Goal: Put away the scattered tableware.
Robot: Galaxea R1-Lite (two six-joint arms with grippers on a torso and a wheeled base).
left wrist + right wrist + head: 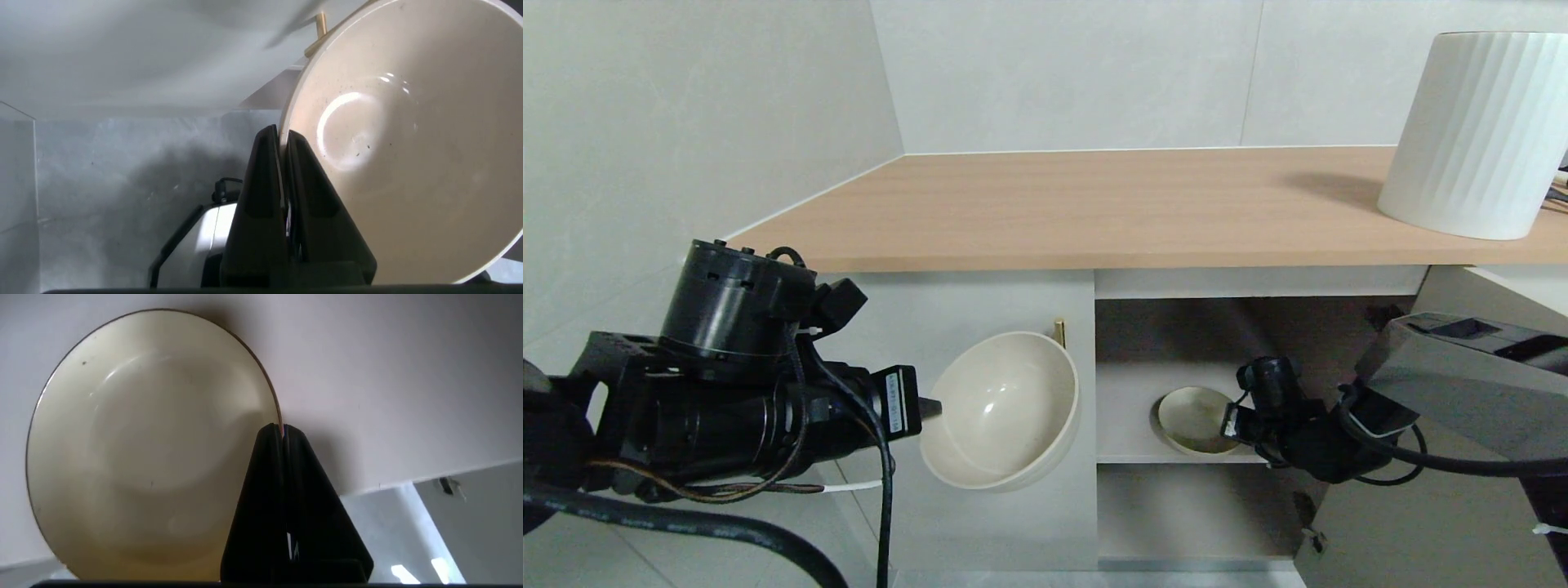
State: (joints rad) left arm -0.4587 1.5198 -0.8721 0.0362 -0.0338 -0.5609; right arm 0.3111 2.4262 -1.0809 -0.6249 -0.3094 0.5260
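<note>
Left gripper [931, 406]: your left fingers are clenched on the bowl's rim, which runs between them, one finger on the hollow side and one on the outer wall.
Bowl [1005, 408]: cream, held in the air by that one spot on its rim. The rest of it stretches away beyond the fingertips. It is tipped up on edge, so the hollow faces back toward the head camera, with a bright glint near its bottom.
Cabinet door [907, 327]: pale and shut, directly behind the bowl as you look past the left fingertips. You cannot tell whether bowl and door touch.
Handle [1059, 332]: a small brass piece on the door, showing just above the rim farthest from the left fingers.
Right gripper [1230, 426]: your right fingers are pinched shut on the plate's rim, with the edge caught between them.
Plate [1192, 418]: pale yellowish with a thin dark rim line, spreading out from the right fingertips toward the door side. It sits low at the shelf, near its front edge. You cannot tell whether it rests fully on it.
Shelf [1123, 408]: white, inside the open compartment, under the plate and the right fingers.
Surface [1094, 204]: a wooden top, above both pairs of fingers.
Ribbed vessel [1478, 131]: white, standing on the surface, well apart from the right fingers and higher than them.
</note>
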